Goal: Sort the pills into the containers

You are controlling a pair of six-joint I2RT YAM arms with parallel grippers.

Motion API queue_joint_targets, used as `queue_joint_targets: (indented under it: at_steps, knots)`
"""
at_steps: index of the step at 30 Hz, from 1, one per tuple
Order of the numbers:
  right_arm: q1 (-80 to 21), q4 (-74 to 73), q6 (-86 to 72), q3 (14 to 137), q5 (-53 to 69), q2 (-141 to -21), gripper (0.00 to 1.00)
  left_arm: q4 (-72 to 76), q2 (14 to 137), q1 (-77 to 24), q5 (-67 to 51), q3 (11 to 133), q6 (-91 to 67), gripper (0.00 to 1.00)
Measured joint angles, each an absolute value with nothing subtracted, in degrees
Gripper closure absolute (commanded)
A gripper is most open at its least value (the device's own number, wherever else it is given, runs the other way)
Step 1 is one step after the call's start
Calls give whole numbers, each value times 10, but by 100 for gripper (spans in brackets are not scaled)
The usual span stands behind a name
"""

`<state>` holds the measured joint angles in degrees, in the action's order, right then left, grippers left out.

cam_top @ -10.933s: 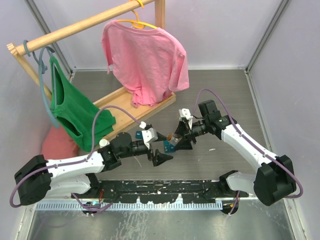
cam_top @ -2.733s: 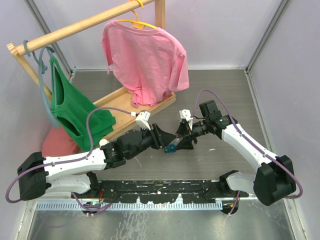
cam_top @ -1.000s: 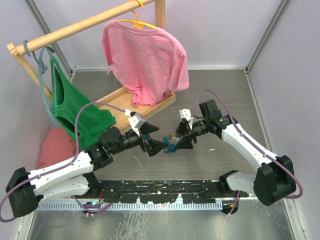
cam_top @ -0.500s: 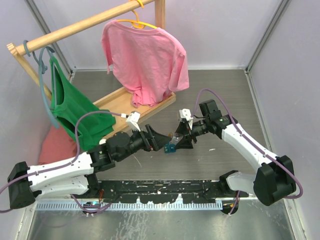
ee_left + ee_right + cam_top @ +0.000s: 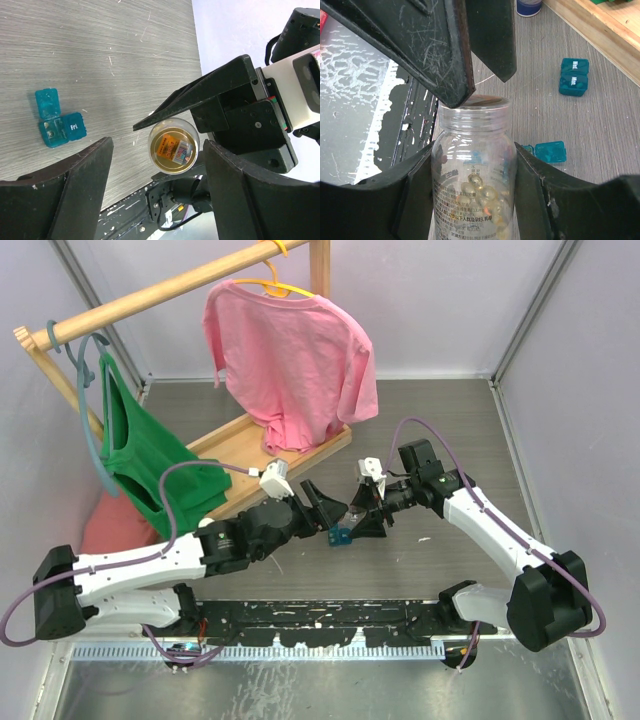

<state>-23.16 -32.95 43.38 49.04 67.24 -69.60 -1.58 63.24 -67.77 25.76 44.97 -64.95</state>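
Left arm reaches low across the table [image 5: 440, 420], elbow bent. Its pincer [image 5: 159, 150] gapes wide on either side of the pill bottle's [image 5: 472, 165] end, with clear gaps both sides, so no grip. Right arm bends in from the opposite side, its pincer [image 5: 362, 518] clamped on the bottle's clear body, yellow pills [image 5: 481, 192] inside. Just below on the grey wood-grain table lies one teal container [image 5: 56, 125], lid flipped open. A second teal container [image 5: 574, 76], closed, sits near the wooden rack [image 5: 160, 292]. A pink shirt [image 5: 290, 360] and a green top [image 5: 140, 455] hang there; pale walls all round.
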Motion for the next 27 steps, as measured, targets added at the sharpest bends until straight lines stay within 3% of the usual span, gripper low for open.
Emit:
queue_joint_targets:
  at_steps: [15, 27]
  knots:
    - [-231, -329, 434, 491, 672, -696, 99, -15, 665, -678, 252, 480, -654, 41]
    - [-231, -329, 434, 491, 672, -696, 99, -16, 669, -678, 240, 482, -662, 46]
